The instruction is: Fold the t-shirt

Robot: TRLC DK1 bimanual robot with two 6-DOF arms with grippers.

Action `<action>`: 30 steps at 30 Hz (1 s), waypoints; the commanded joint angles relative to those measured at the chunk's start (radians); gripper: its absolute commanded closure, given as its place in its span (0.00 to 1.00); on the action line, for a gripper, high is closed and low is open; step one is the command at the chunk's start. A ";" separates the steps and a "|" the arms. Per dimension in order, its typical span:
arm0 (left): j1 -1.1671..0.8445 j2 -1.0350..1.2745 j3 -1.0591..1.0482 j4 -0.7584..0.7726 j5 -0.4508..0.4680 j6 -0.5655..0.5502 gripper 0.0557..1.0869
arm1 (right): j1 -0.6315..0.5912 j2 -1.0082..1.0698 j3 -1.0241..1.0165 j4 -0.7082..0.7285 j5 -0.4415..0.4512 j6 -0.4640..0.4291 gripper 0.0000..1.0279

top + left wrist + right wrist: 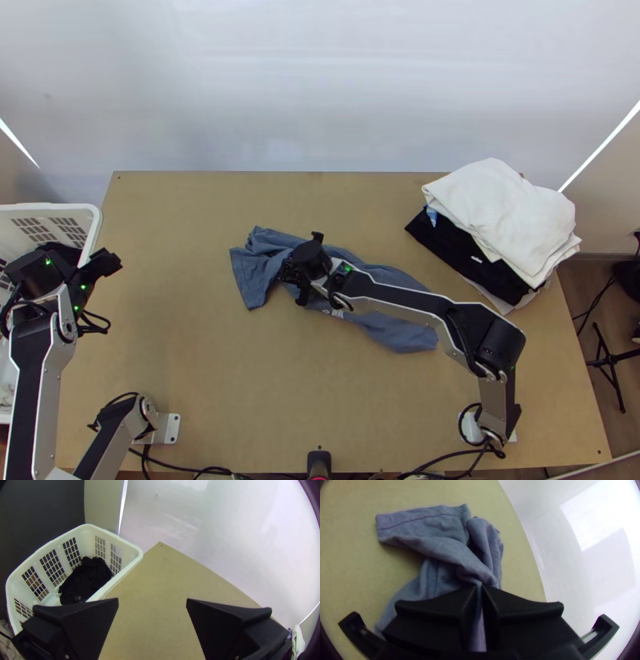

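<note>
At the centre of the counter (pixel 200 400), the blue t-shirt (pixel 392 332) lies bunched, the right gripper (pixel 480 588) clamped on a fold. Toward nine o'clock the left gripper (pixel 152 601) hangs, fingers apart. Looks like spreading's in hand; next calls for that free one pinching a loose edge. The cloth pile (pixel 504 216) sits toward two.

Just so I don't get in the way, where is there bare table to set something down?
The table is bare between the basket and the blue shirt, and between the shirt and the near edge. Crowded: mid-table, where the right arm's fingers grip the shirt, and at the far right, under the stacked clothes.
</note>
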 commanded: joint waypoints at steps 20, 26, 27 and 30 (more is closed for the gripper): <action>-0.328 0.050 0.032 -0.006 0.002 -0.020 0.04 | -0.177 -0.220 0.936 -0.798 0.021 0.767 0.97; -0.425 0.107 0.053 0.041 0.002 -0.023 0.04 | -0.272 -0.329 0.907 -0.911 0.046 0.813 0.97; -0.443 0.119 0.056 0.051 0.002 -0.025 0.04 | -0.283 -0.347 0.900 -0.933 0.047 0.822 0.97; -0.502 0.162 0.072 0.077 0.002 -0.040 0.04 | -0.318 -0.407 0.852 -0.973 0.047 0.836 0.97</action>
